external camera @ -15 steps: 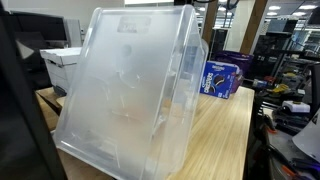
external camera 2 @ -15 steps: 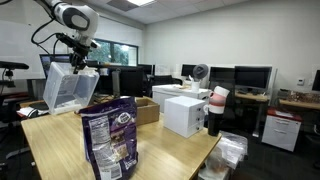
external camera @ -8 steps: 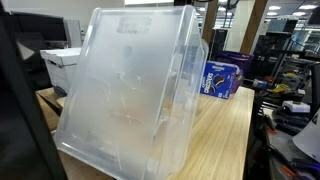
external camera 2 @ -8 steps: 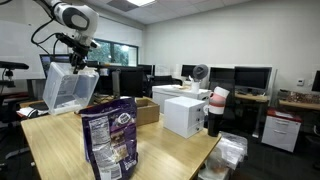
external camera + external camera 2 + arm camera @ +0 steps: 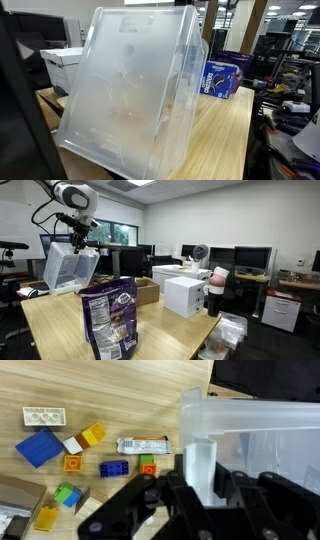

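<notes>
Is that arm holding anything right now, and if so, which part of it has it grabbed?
Yes. The tool grips the clear plastic bin by the rim of one wall, holding it tilted.

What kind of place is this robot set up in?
Probably an open-plan office or lab: rows of computer monitors, a desk fan and ceiling panel lights.

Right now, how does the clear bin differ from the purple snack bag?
The clear bin is see-through; the purple snack bag is opaque and printed. The bin is tilted, its wall pinched by the gripper; the bag stands upright with nothing gripping it. The bin is a rigid box; the bag is a soft pouch. Both are at the same wooden table.
</notes>
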You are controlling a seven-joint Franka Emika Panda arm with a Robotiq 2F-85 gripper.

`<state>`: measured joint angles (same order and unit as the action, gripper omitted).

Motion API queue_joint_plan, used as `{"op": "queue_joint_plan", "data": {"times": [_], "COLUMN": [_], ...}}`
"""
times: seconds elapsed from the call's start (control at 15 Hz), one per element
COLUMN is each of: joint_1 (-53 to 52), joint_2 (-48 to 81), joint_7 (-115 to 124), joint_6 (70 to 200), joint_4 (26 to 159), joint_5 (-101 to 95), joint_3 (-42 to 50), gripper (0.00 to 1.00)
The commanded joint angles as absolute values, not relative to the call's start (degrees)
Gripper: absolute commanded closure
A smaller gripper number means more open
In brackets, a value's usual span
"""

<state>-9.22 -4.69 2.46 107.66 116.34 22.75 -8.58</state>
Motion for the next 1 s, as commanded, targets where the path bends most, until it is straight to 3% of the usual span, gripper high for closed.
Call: {"op": "queue_joint_plan", "data": {"times": [0.0,0.93], "joint_1": [-8.9,-9.7], "joint_2": [-6.5,-7.4], "joint_7": [1.7,4.0], "joint_6": [107.7,106.3], "joint_4": [116.9,114.4], "joint_5": [22.5,17.7], "joint_3": [-8.3,-9.5], "gripper": [0.94,0.94]}}
